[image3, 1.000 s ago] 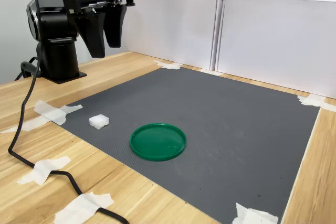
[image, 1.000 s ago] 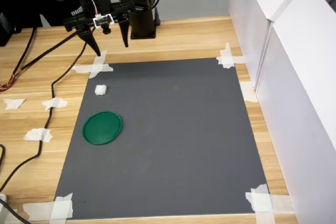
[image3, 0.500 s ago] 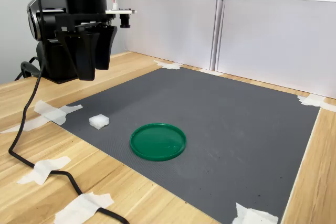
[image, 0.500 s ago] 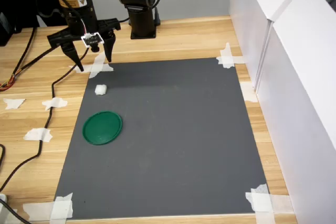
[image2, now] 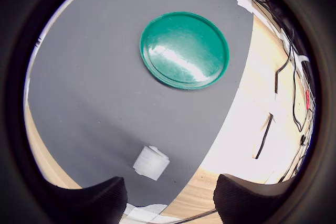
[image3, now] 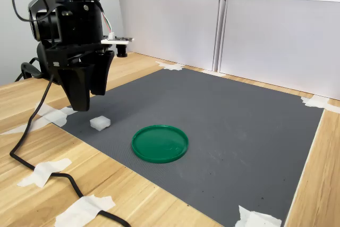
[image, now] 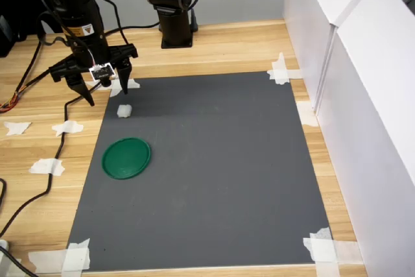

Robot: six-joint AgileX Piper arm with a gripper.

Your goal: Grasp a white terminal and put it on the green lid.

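White terminal [image: 124, 111] sits loose on the grey mat [image: 214, 173] near its taped corner, close to the green lid [image: 126, 157] but apart from it. Gripper [image: 106, 94] hangs just above and beside the terminal, fingers [image3: 79, 91] spread apart, holding nothing. Step looks like approach before grasp. Next move likely needs centring over the block, dropping lower, then closing.

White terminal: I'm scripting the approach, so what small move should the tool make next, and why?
Probably shift over the white terminal and lower. The tool hangs open, above and beside it, not straddling it; the terminal lies loose on the mat, apart from the green lid.
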